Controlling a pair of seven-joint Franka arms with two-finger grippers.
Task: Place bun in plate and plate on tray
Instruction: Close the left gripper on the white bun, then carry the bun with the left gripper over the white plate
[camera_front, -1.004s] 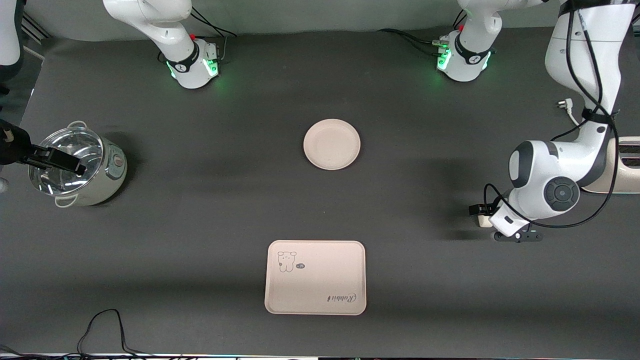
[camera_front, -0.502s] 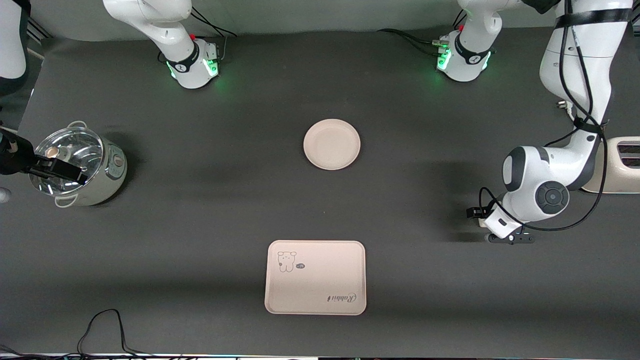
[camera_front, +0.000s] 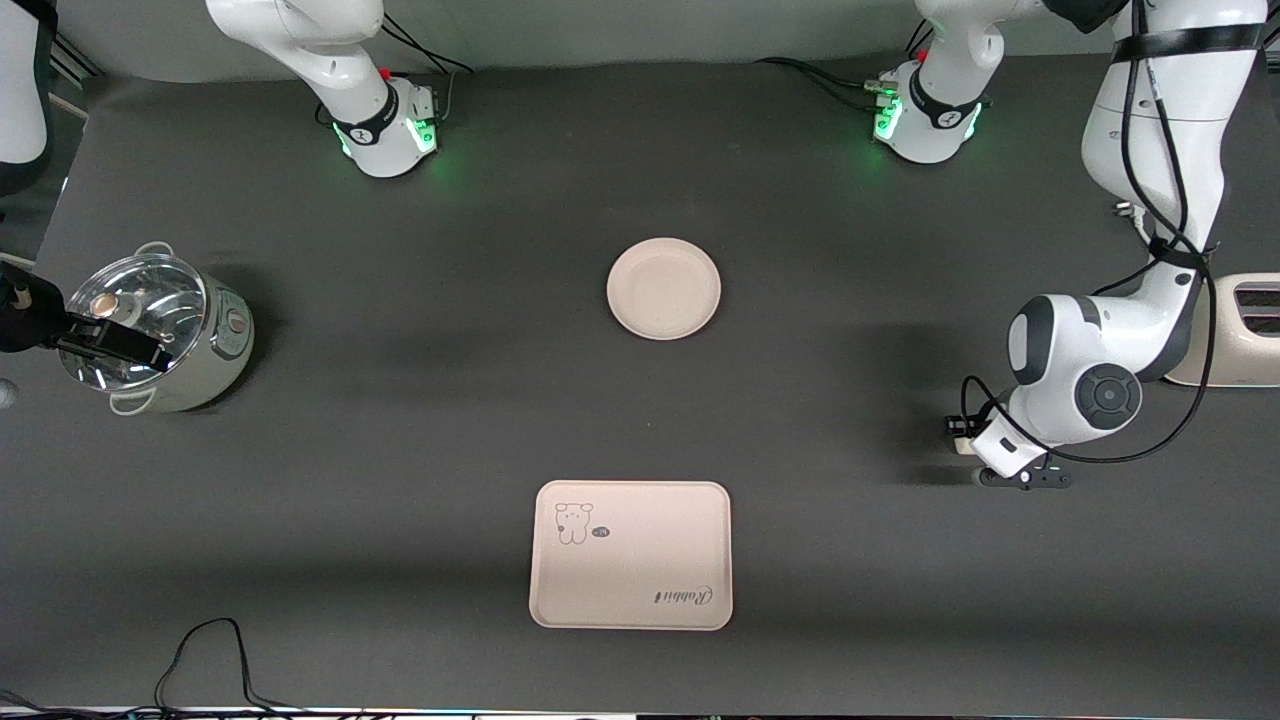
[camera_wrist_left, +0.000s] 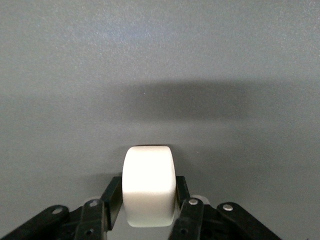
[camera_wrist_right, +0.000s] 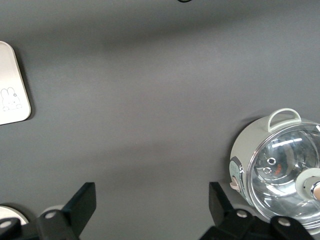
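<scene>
Two arms share the table (camera_front: 420, 400), and the things on it run from big to small. The pot (camera_front: 160, 335) with its glass lid sits at the right arm's end, and the right gripper (camera_front: 110, 340) hangs over it with jaws spread wide and holding nothing; that arm waits. A toaster (camera_front: 1240, 330) stands at the left arm's end. The tray (camera_front: 631, 556), printed with a small animal and script, lies nearest the front camera, and the plate (camera_front: 663, 288) sits bare, farther from that camera and well apart from the tray. The bun (camera_wrist_left: 149, 184) is at the left arm's end of the table, low on the cloth, with the left gripper (camera_wrist_left: 149, 210) set around it, a finger touching each flank, so the jaws look to be pinching the bun. The step in hand appears to be securing that grip before a lift. The bun's sides are smooth and rounded, so a light squeeze could let it slip or roll out as it rises, while too hard a squeeze might dent a soft lump. The carry to the plate is long, and a loose hold would likely drop the bun short of it.
</scene>
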